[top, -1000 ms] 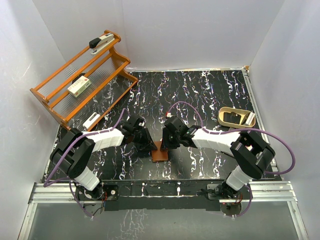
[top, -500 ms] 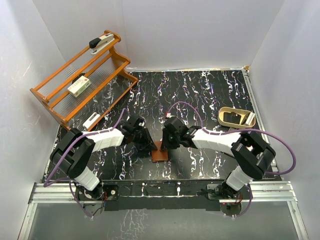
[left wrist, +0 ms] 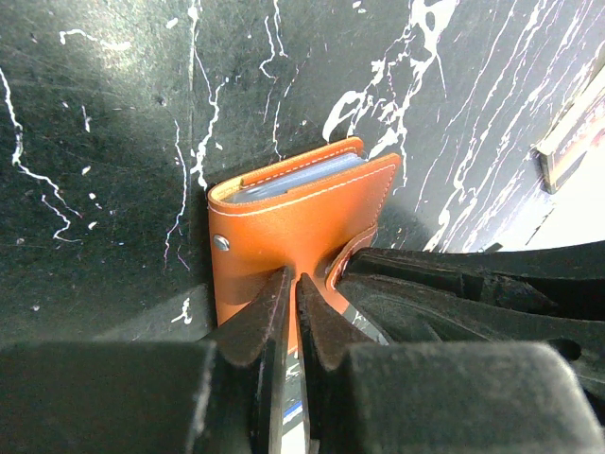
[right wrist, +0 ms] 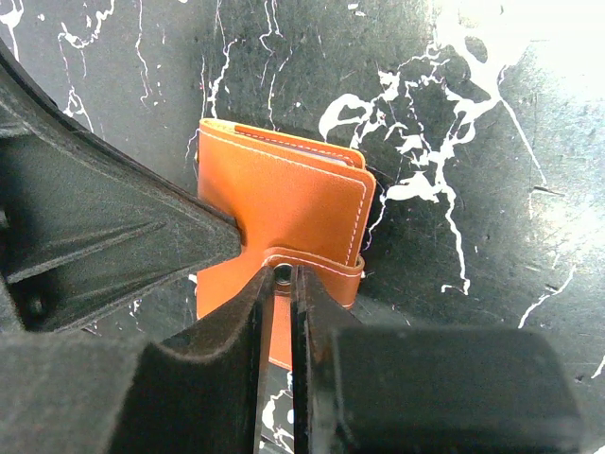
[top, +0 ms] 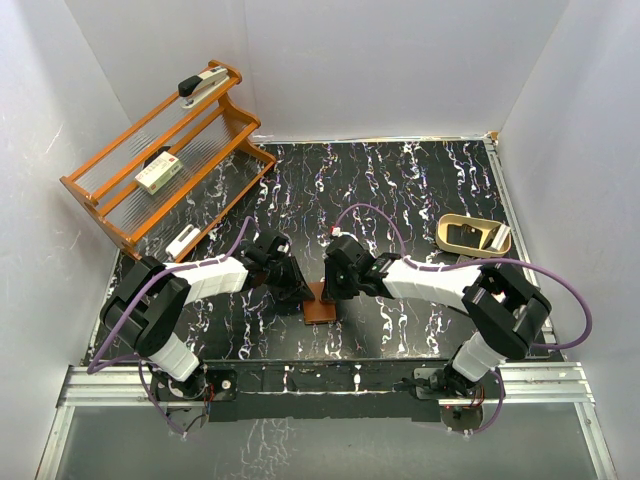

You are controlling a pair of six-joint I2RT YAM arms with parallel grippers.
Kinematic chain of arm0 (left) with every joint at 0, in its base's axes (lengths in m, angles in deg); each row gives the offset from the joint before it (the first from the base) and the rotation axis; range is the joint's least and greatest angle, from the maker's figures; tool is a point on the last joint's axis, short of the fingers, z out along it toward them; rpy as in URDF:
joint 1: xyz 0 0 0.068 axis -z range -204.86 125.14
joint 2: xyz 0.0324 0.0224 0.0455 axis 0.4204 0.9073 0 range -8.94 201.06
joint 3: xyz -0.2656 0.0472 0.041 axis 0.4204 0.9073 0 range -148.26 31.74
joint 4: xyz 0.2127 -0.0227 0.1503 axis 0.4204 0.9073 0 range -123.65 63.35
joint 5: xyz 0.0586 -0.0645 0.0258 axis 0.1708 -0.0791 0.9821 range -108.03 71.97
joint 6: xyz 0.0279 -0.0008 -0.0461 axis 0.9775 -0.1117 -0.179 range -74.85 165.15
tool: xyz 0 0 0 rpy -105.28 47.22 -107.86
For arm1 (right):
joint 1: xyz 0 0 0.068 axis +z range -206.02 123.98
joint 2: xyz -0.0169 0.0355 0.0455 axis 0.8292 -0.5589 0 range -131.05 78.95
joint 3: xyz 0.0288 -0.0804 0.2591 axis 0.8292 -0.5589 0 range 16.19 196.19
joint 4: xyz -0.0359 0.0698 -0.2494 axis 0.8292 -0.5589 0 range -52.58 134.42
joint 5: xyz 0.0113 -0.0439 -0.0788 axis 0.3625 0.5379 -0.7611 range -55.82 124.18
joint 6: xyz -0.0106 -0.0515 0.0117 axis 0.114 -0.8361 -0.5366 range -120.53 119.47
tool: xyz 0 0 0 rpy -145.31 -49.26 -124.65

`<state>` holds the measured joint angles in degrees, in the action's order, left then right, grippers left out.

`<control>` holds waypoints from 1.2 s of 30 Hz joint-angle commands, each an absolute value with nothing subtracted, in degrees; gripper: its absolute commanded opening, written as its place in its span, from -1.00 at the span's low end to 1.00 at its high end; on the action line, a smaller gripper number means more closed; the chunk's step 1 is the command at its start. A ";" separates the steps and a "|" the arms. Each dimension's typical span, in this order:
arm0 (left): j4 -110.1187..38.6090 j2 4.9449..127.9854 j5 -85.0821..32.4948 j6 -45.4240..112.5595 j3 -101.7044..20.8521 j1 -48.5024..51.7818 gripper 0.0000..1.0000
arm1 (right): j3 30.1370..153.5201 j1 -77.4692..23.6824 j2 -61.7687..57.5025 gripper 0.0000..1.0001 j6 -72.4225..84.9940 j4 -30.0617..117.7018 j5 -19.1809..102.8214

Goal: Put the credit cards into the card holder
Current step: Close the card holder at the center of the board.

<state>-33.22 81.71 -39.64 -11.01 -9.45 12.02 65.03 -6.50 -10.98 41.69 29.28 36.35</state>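
Observation:
The card holder [top: 321,307] lies folded shut on the black marbled table, between the two grippers. In the left wrist view the holder [left wrist: 293,213] shows pale blue card edges [left wrist: 302,177] between its covers. My left gripper [left wrist: 291,279] is shut, its tips resting on the holder's cover. My right gripper [right wrist: 282,274] is shut, its tips at the metal snap of the holder's tab [right wrist: 326,268]. In the top view the left gripper [top: 298,291] and the right gripper [top: 330,290] meet over the holder. No loose card shows on the table.
An orange wooden rack [top: 160,160] stands at the back left with a white-and-green box [top: 158,175] on it. A small white item [top: 186,240] lies at the rack's foot. A tan curved object [top: 470,234] lies at the right.
The right gripper has closed slightly. The left arm and the holder have stayed in place.

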 commanded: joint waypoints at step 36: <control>-32.92 82.63 -40.37 -11.49 -8.07 12.41 -0.87 | 68.98 -0.67 -18.02 -0.89 40.20 13.11 33.84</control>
